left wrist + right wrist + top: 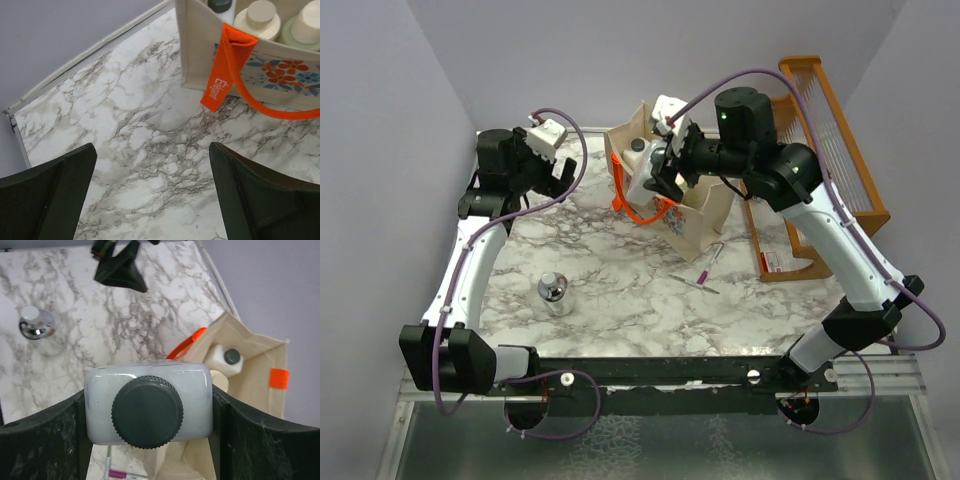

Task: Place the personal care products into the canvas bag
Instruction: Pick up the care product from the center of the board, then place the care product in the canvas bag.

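The canvas bag (705,215) stands upright at the back middle of the table, orange handles (227,65) hanging on its side. My right gripper (655,180) is shut on a white bottle with a dark cap (147,410), held cap-up over the bag's near-left edge (250,370). Inside the bag sit another white dark-capped bottle (225,359), a beige bottle with a cream cap (260,17) and a pale green one (305,27). A short clear bottle with a chrome cap (554,293) stands on the marble at front left. My left gripper (152,190) hangs open and empty left of the bag.
An orange slatted wooden rack (830,150) stands right of the bag, with a small card (775,262) at its foot. A thin pen-like item (705,265) lies on the marble in front of the bag. Grey walls close off the back and sides.
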Motion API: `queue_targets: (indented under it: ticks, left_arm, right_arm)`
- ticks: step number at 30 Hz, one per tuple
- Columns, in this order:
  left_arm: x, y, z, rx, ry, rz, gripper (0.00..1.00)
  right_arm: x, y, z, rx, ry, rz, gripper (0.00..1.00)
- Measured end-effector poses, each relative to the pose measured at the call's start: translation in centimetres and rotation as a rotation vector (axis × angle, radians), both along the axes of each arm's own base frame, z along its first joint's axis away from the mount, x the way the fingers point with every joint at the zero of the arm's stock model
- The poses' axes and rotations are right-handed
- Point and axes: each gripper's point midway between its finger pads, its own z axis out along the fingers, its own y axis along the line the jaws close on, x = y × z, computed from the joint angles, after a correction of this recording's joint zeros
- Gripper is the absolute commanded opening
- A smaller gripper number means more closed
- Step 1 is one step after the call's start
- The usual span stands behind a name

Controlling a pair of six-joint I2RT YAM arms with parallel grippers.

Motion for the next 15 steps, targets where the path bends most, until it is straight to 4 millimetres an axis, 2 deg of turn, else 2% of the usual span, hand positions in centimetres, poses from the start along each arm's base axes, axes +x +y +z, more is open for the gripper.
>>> queue_targets:
  ticks: [3, 7, 9, 12, 15]
  left_arm:
    - [-0.3, -1.6, 0.6, -0.019, -0.023, -0.071, 0.93]
    - [-1.3, -4.6, 1.4, -0.018, -0.048, -0.202, 0.92]
    - [-1.9, -6.4, 1.8, -0.004, -0.061, -0.269, 0.92]
    - [-3.0, -10.2, 2.5, 0.035, -0.098, -0.393, 0.92]
    - [-4.1, -13.4, 2.3, 0.070, -0.114, -0.501, 0.93]
  right_arm:
    - [1.8, -1.8, 1.2, 0.015, -0.024, -0.073, 0.01]
    - [4.4, -4.5, 1.6, 0.017, -0.036, -0.172, 0.01]
    - [5.7, -5.9, 1.5, 0.013, -0.037, -0.220, 0.01]
    - [7.6, -7.6, 1.0, 0.005, -0.039, -0.283, 0.01]
    - [9.3, -8.5, -0.5, -0.018, -0.023, -0.323, 0.01]
